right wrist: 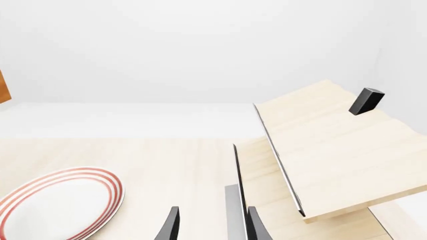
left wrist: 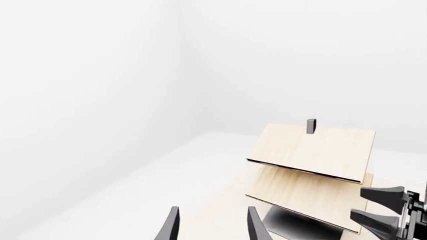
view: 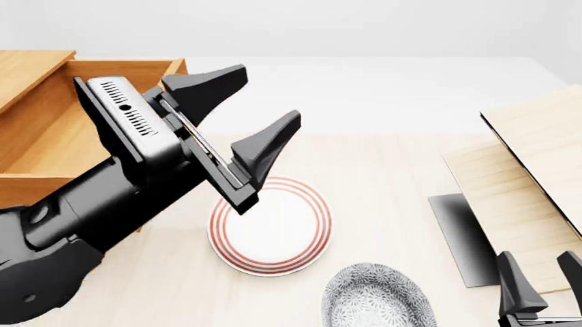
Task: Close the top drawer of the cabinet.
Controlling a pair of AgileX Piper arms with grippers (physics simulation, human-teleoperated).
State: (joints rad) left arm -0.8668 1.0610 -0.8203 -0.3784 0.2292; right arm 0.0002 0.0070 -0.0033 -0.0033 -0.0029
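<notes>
A pale wood table fills the scene under plain white walls; nearest on it is a dark patterned bowl, with the right gripper beside it, jaws parted and empty. Just beyond the bowl lies a red-ringed plate, and the left gripper hovers over it, spread wide, holding nothing. Beyond the plate, the top drawer stands pulled out of the cabinet, and pale tilted panels rise well apart from the plate on the other side.

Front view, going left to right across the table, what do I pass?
Open orange-brown wooden top drawer → left end effector → red-ringed white plate → dark patterned bowl → pale light-wood panels.
</notes>
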